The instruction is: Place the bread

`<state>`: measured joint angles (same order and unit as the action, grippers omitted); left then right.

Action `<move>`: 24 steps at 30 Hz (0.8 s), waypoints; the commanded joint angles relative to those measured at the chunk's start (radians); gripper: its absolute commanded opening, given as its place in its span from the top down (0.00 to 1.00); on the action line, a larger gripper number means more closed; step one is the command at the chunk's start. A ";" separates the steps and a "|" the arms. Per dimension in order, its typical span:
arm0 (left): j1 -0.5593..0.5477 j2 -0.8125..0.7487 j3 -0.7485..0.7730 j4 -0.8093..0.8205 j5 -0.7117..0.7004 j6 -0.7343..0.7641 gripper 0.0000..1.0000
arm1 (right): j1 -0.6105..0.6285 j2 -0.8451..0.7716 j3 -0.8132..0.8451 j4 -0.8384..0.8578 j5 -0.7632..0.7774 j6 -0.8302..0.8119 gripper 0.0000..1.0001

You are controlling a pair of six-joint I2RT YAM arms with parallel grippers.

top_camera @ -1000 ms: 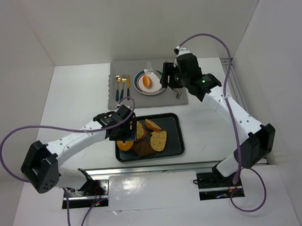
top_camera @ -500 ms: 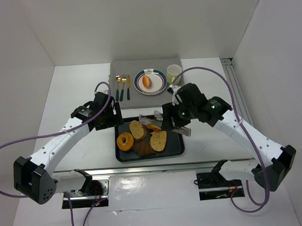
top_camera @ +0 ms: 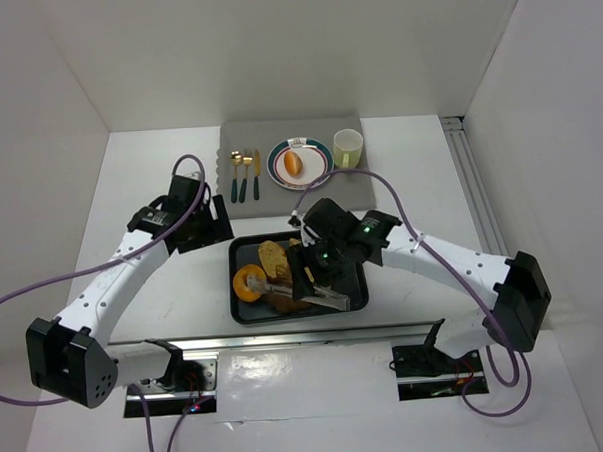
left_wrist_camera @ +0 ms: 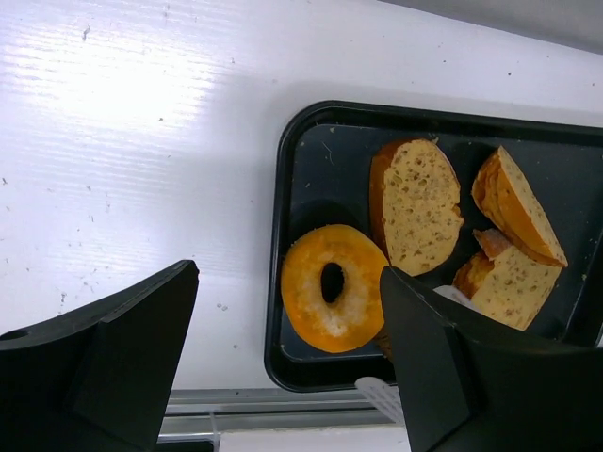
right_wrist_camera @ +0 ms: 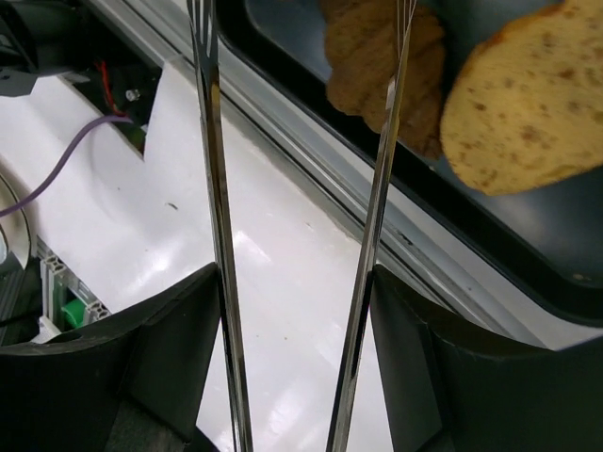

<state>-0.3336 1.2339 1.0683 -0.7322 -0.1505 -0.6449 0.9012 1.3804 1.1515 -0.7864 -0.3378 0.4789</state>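
The bread lies on a black tray [top_camera: 352, 284]: a golden ring bagel [top_camera: 249, 282], a tan toast slice [top_camera: 274, 255], more slices and a dark croissant partly hidden under my right arm. An orange oval roll [top_camera: 294, 163] lies on the round plate [top_camera: 317, 163] at the back. My right gripper [top_camera: 311, 269] is over the tray, holding metal tongs [top_camera: 325, 298]. In the right wrist view the tongs' arms [right_wrist_camera: 212, 188] stand spread, one of them over the croissant [right_wrist_camera: 377, 56], next to a toast slice [right_wrist_camera: 528, 113]. My left gripper [top_camera: 213, 222] is open and empty, left of the tray. In its wrist view it [left_wrist_camera: 287, 358] hangs above the bare table.
A grey placemat [top_camera: 355, 196] at the back holds the plate, gold cutlery [top_camera: 242, 174] and a pale yellow cup [top_camera: 347, 147]. A metal rail [top_camera: 286, 339] runs along the near edge. White walls close in the table on three sides.
My right arm has swung from the plate at the back down to the tray, tongs in hand. My left arm has drawn back from the tray to the left.
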 commanded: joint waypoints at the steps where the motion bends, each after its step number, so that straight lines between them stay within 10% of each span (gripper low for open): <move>1: 0.016 -0.039 0.007 0.019 0.034 0.034 0.09 | 0.028 0.022 0.005 0.116 -0.032 0.017 0.31; 10: 0.034 -0.048 -0.031 0.037 0.063 0.053 0.09 | 0.038 0.134 0.025 0.170 -0.030 0.017 0.32; 24: 0.077 -0.067 -0.031 0.047 0.054 0.089 0.09 | 0.007 0.109 0.154 0.082 0.095 -0.026 0.72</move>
<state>-0.2779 1.1961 1.0397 -0.7109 -0.0982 -0.5800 0.9180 1.5421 1.2194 -0.6979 -0.2920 0.4786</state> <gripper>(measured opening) 0.910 0.384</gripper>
